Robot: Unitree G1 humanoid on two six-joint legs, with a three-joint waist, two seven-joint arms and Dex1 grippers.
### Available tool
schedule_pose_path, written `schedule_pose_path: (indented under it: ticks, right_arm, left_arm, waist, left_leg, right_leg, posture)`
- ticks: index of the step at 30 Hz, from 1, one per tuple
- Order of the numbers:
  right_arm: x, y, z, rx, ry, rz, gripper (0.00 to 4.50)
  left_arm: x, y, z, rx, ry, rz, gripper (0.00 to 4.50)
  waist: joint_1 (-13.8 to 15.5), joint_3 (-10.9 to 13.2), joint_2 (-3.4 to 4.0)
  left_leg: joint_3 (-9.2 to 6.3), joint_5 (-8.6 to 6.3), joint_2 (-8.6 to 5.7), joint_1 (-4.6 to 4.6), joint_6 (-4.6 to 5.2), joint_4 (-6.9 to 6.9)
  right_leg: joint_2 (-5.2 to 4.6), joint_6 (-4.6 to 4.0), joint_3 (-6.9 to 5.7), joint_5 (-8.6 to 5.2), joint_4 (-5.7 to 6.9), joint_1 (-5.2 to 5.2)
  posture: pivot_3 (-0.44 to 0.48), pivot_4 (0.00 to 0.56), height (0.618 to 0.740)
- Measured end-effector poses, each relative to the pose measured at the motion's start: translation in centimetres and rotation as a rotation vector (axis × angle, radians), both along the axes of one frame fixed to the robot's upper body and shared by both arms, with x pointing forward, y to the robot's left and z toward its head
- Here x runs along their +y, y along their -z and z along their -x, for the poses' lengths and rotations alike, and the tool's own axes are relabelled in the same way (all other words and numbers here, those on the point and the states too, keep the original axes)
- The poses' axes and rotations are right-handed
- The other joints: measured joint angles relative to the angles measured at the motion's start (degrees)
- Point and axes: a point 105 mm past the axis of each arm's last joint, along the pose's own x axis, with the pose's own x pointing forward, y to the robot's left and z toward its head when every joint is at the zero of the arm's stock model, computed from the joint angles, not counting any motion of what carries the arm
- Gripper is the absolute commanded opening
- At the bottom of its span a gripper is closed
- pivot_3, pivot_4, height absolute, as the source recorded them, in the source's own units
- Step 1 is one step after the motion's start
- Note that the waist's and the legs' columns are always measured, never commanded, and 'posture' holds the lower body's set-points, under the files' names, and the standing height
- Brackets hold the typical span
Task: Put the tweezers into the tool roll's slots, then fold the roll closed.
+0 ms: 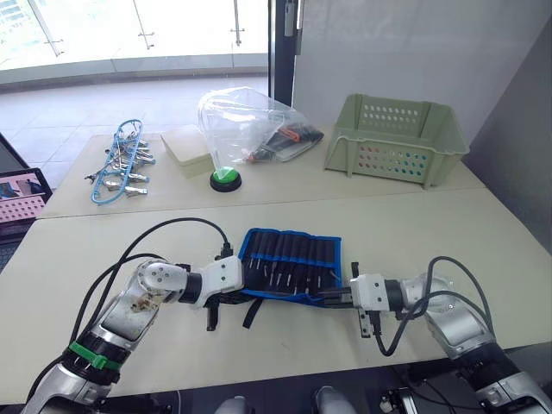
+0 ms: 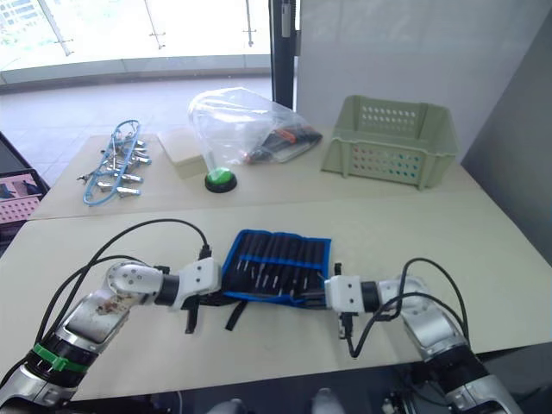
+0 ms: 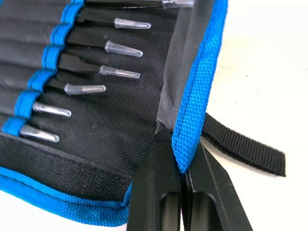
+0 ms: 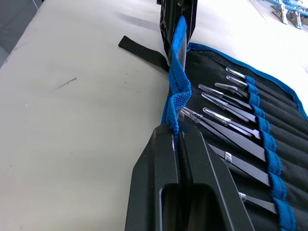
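Pale beige surface [image 1: 259,354] is carrying the tool roll [image 1: 291,264], which is lying open and flat near its front edge, long axis running left to right between the two arms. Tweezers [image 4: 226,120] are sitting side by side in the slots [image 3: 33,82], their capped tips pointing toward the roll's near blue edge and their bodies running away toward the far edge. Left end effector [image 3: 180,166] is pinching that near edge at the roll's left corner, fingers clamped together on the blue binding; right end effector [image 4: 177,132] is gripping the same edge at the right corner, lifting the binding into a twisted ridge. Black strap [image 3: 243,147] is trailing loose from the roll onto bare surface in front. Beyond the roll, well apart, are standing a green button [image 1: 225,179], a clear plastic bag [image 1: 250,125], silver clamps [image 1: 121,164] on blue cord and a green basket [image 1: 395,138]. Windows are lighting the floor behind.
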Motion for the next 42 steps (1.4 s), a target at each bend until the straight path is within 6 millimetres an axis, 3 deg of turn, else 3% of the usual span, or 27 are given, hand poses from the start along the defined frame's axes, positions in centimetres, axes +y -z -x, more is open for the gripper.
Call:
schedule_pose_path:
  ticks: [12,17,22,26,37,42]
  right_arm:
    - [-1.2,-0.1,-3.4,0.126,0.238,-0.069,0.00]
    - [-1.4,-0.2,-3.2,0.155,0.251,-0.094,0.00]
    - [-1.1,-0.9,-1.6,0.195,0.176,-0.144,0.00]
    - [-0.7,-1.4,-0.9,0.212,0.136,-0.152,0.00]
    - [-0.9,-0.8,-1.2,0.242,0.169,-0.108,0.00]
    - [-1.6,-0.4,-1.4,0.237,0.196,-0.062,0.00]
  left_arm:
    - [-1.7,-0.8,-4.0,0.140,-0.171,0.115,0.01]
    - [-1.9,-1.0,-3.5,0.170,-0.164,0.141,0.01]
    - [-1.0,-1.6,-1.0,0.212,-0.112,0.137,0.01]
    - [-0.5,-1.9,-0.3,0.200,-0.105,0.133,0.01]
    - [-1.1,-2.3,-2.1,0.100,-0.129,0.180,0.01]
    - [-0.6,-2.3,-2.4,0.109,-0.154,0.183,1.54]
  waist:
    - [1.1,0.0,0.00]
    - [1.1,0.0,0.00]
    - [0.9,0.0,0.00]
    - [1.1,0.0,0.01]
    - [1.3,0.0,0.01]
    - [1.3,0.0,0.01]
  left_leg:
    - [0.00,0.00,-0.05,-0.06,-0.02,0.14]
    - [-0.01,0.00,-0.04,-0.08,-0.03,0.13]
    - [0.00,-0.03,0.00,-0.13,-0.02,0.10]
    - [0.00,-0.02,0.00,-0.12,-0.03,0.12]
    - [0.01,-0.01,-0.06,-0.13,-0.05,0.15]
    - [0.01,-0.01,-0.05,-0.13,-0.05,0.15]
  right_leg:
    - [-0.02,-0.01,0.00,0.01,0.06,-0.02]
    - [-0.02,-0.01,0.01,0.01,0.05,-0.04]
    - [-0.01,-0.01,0.02,0.01,0.09,-0.13]
    - [-0.02,-0.01,0.02,0.01,-0.03,-0.13]
    - [-0.07,-0.01,0.01,0.01,-0.06,-0.12]
    - [-0.05,-0.01,0.01,0.01,-0.04,-0.13]
  posture:
    - [0.000,0.150,0.740]
    - [0.000,0.150,0.740]
    - [0.000,0.150,0.740]
    - [0.000,0.150,0.740]
    - [0.000,0.150,0.740]
    - [0.000,0.150,0.740]
